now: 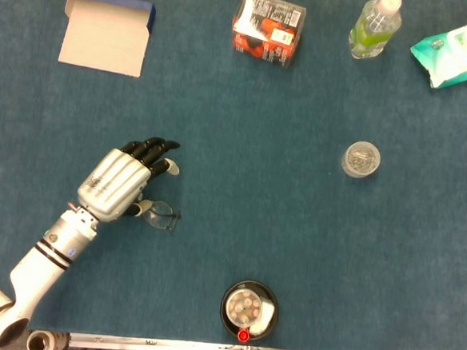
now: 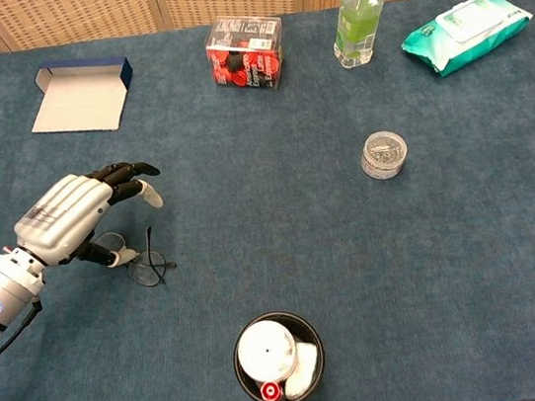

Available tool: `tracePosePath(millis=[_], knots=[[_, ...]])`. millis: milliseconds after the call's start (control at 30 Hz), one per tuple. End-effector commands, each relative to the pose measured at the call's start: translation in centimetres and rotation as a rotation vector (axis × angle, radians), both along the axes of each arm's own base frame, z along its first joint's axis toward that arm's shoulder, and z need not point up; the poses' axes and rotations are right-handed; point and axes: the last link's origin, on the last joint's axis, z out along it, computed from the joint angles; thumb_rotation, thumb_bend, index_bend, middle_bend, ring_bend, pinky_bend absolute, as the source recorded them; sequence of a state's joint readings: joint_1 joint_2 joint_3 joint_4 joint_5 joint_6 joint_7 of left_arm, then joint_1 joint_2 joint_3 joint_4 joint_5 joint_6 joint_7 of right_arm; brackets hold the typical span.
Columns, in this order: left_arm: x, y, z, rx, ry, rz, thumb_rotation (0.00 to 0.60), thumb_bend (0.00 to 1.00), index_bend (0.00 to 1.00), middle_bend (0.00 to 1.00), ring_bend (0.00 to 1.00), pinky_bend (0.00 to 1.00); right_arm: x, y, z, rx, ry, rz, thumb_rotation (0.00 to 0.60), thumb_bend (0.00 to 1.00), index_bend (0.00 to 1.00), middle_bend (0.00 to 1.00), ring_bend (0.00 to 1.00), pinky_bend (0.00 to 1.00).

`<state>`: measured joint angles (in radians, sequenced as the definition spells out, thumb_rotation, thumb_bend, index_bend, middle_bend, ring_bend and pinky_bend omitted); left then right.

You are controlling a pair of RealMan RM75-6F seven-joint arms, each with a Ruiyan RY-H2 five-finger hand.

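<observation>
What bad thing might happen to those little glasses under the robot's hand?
The left hand hangs right over the glasses, with its thumb at the frame. If it presses down, the thin frame might bend or a lens might crack. One temple arm sticks out, so it could catch on a finger and twist. The glasses also lie flat on the blue table, so they may slide away instead of being gripped.

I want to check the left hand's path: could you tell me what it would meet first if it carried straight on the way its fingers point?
Probably nothing nearby. The left hand points up and to the right in the head view, over bare table. The glasses lie under and beside it, off that line. Its height is unclear.
</observation>
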<state>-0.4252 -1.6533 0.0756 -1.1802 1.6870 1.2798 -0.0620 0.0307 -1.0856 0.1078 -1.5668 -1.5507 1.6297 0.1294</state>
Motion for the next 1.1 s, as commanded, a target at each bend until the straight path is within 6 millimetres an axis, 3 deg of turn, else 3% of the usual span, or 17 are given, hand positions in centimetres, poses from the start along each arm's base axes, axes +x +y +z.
tracePosePath(millis=[33,300,533,867,1100], knots=[[0.1,-0.3,1.2,0.027,-0.015,-0.009,0.6,0.02,0.35,0.18,0.17,0.3,0.0,0.0,0.0,0.0,0.001,0.0,0.6,0.17,0.46,0.37,0.26,0.23],[0.4,-1.7,4.7,0.077,-0.022,-0.044,0.6,0.02,0.34,0.18,0.17,0.3,0.1,0.2,-0.1,0.002,0.001,0.007,0.6,0.17,0.46,0.37,0.26,0.23],[-0.4,-3.5,6.9,0.009,0.036,-0.044,0.6,0.02,0.34,0.17,0.16,0.3,0.1,0.1,-0.2,0.007,0.003,0.006,0.6,0.17,0.46,0.37,0.26,0.23],[1.2,-6.0,8.2,-0.219,-0.068,0.018,0.6,0.02,0.33,0.14,0.16,0.3,0.1,0.2,-0.2,0.004,0.003,0.006,0.6,0.17,0.46,0.37,0.26,0.23],[3.1,-6.2,8.3,-0.279,-0.124,-0.005,0.6,0.02,0.33,0.14,0.16,0.3,0.1,0.2,-0.1,0.002,0.002,0.008,0.6,0.17,0.46,0.37,0.26,0.23]])
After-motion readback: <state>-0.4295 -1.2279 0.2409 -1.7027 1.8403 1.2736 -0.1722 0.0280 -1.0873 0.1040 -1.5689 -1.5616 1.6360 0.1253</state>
